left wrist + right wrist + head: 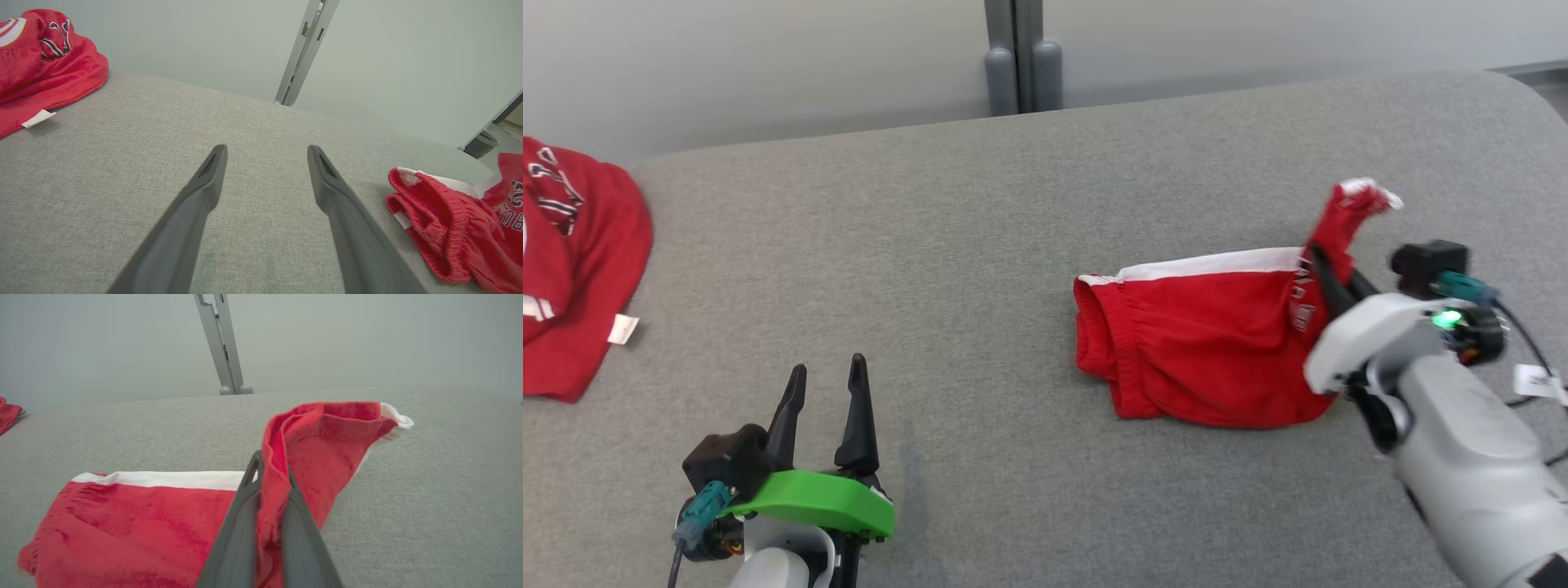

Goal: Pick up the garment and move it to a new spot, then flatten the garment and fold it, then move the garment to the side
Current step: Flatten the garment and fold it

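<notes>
Nearest my head camera is my left gripper (828, 367), its green housing low at the left, its two dark fingers spread apart and holding nothing above the grey padded surface (980, 245). At the lower right my pale forearm runs out of frame. My right gripper (1319, 263) is closed on the right end of the red garment (1209, 343), which lies right of centre on the surface with a white band along its far edge. The pinched corner (1352, 208) stands up above the rest. My fingers cover part of the dark lettering there, so I cannot read it. A second red garment (572, 269) lies far left, cut off by the edge, with a white tag (623, 328) beside it.

From my left wrist, my left gripper (267, 149) stands wide open over bare fabric. The red garment (449, 228) lies to the right with its elastic waistband facing me and its far end cut off. The second red garment (45, 69) is bunched at the upper left.

From my right wrist, my right gripper (271, 471) clamps a fold of the red garment (135, 526). The cloth hides the inner faces of my fingers (241, 522). The raised corner (327, 437) droops to the right, and the bottom edge of the view crops the flat part.
</notes>
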Available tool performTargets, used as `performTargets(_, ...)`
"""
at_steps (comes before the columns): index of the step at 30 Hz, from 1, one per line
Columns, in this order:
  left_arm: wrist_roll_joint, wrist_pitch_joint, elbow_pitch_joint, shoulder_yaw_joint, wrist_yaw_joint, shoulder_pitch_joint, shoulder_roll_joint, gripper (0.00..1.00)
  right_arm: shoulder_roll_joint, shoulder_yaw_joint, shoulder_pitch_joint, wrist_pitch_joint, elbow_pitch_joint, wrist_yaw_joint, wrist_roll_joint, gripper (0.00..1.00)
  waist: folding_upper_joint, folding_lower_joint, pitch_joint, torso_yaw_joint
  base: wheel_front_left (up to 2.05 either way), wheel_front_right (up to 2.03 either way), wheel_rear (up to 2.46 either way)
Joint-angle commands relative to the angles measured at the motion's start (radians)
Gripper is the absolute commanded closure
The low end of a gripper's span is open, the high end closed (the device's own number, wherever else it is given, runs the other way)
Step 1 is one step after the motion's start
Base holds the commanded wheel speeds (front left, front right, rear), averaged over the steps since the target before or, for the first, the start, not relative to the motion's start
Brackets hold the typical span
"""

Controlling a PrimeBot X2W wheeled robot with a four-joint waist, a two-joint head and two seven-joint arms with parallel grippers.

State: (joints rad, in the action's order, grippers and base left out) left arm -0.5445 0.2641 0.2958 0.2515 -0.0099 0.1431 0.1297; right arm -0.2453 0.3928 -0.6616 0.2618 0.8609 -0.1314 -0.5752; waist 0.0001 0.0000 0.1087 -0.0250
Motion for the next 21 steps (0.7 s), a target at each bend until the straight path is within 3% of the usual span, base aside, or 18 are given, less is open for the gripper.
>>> performTargets(1, 0.007, 0.000, 0.002, -0.007, -0.006, -0.014, -0.003, 0.00, 0.028, 0.016, -0.014, 0.004, -0.016, 0.002, 0.018, 1.00, -0.0001, 0.0000, -0.018, 0.024, 0.00, 0.00, 0.00)
performTargets(5, 0.013, 0.000, 0.006, -0.013, -0.010, -0.020, -0.011, 0.00, 0.111, 0.091, -0.028, -0.023, -0.060, 0.002, 0.052, 1.00, -0.0001, 0.0000, -0.026, 0.044, 0.00, 0.00, 0.00)
performTargets(9, 0.018, 0.000, 0.006, -0.017, -0.014, -0.019, -0.019, 0.00, 0.150, 0.186, -0.003, -0.066, -0.092, 0.002, 0.062, 1.00, -0.0001, 0.0000, -0.028, 0.065, 0.00, 0.00, 0.00)
performTargets(14, 0.024, 0.000, 0.005, -0.024, -0.022, -0.023, -0.028, 0.00, 0.141, 0.271, 0.024, -0.103, -0.098, 0.002, 0.073, 1.00, -0.0001, 0.0000, -0.027, 0.079, 0.00, 0.00, 0.00)
performTargets(21, 0.030, 0.000, 0.008, -0.037, -0.027, -0.035, -0.037, 0.00, 0.101, 0.289, 0.045, -0.118, -0.121, 0.002, 0.076, 1.00, -0.0001, 0.0000, -0.028, 0.068, 0.00, 0.00, 0.00)
